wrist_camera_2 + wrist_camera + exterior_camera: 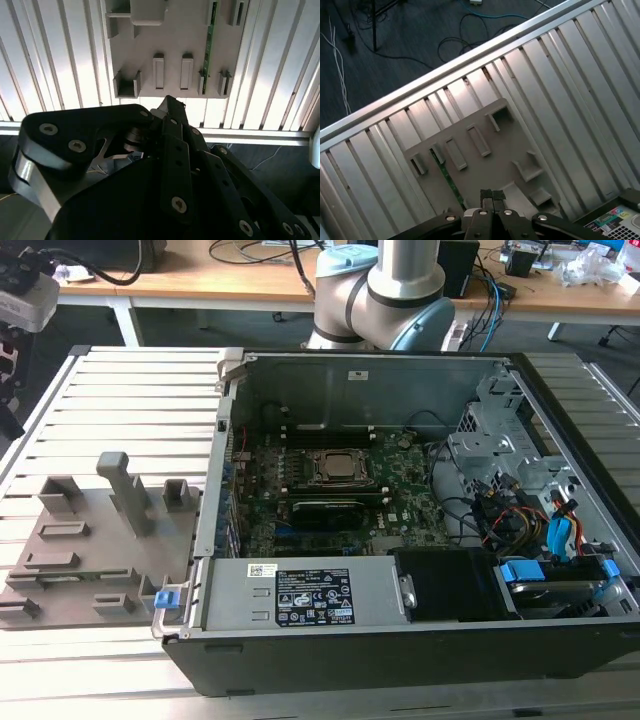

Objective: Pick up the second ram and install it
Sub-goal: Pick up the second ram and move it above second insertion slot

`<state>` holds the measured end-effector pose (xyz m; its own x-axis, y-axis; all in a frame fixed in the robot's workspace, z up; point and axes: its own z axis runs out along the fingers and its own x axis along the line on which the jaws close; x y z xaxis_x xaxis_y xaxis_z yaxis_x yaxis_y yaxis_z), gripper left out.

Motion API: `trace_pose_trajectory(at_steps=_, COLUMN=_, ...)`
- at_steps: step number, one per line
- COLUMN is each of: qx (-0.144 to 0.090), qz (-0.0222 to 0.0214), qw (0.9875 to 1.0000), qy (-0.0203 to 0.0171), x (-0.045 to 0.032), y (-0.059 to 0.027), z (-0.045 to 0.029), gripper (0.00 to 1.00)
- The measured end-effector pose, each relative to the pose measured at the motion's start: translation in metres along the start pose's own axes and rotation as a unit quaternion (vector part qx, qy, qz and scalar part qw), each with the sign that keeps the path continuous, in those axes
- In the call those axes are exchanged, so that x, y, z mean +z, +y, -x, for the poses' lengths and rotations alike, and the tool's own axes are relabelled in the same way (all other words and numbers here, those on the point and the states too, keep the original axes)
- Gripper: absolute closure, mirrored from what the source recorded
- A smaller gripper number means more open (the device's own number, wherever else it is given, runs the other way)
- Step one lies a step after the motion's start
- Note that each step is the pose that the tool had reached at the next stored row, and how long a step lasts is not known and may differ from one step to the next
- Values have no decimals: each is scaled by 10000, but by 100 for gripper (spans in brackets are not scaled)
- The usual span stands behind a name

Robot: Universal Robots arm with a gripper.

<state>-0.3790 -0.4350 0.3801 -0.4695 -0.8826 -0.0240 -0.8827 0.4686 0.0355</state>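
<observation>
Pincer: the gripper hangs over the gray holder tray, its fingertips pressed together with nothing between them.
Second ram: the second ram stands on its long edge in a slot along one side edge of the tray, a thin green stick, clear in both wrist views.
Ram versus pincer: the ram sits off to one side of the fingertips. It is well below them, with no contact.
Tray: it lies flat on the slatted metal table, toward the table edge at the exterior view's left, just beside the open computer case.
Case: the motherboard lies flat inside, and the CPU socket sits near its middle.
</observation>
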Motion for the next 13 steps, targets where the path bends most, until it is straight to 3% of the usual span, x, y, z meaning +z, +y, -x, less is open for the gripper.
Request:
trace_pose_trajectory(at_steps=3, qx=-233, qz=6, qw=9997, qy=8, x=0, y=0, z=0, gripper=89)
trace_pose_trajectory(at_steps=5, qx=-497, qz=12, qw=9988, qy=18, x=0, y=0, z=0, gripper=89)
trace_pose_trajectory(at_steps=8, qx=-661, qz=16, qw=9978, qy=23, x=0, y=0, z=0, gripper=89)
trace_pose_trajectory(at_steps=13, qx=-1079, qz=26, qw=9942, qy=38, x=0, y=0, z=0, gripper=89)
